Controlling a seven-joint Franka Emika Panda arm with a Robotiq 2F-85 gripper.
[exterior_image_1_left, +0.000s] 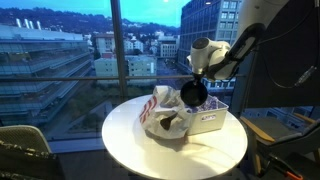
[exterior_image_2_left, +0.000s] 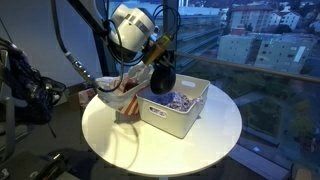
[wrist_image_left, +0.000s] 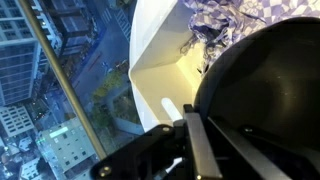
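Black bowl (exterior_image_2_left: 162, 76) hung on edge from the gripper (exterior_image_2_left: 157, 62), whose jaws seemed pinched onto its rim, just above the white box (exterior_image_2_left: 188, 120). It looked stiff, light and smooth, so a rim hold might slip; a firm pinch across the wall suited it. A crumpled bag (exterior_image_2_left: 112, 92) lay beside the box on the round surface (exterior_image_2_left: 120, 138), with the window (exterior_image_1_left: 60, 50) beyond.

No readable text; red print on bag (exterior_image_1_left: 158, 112) too blurred.
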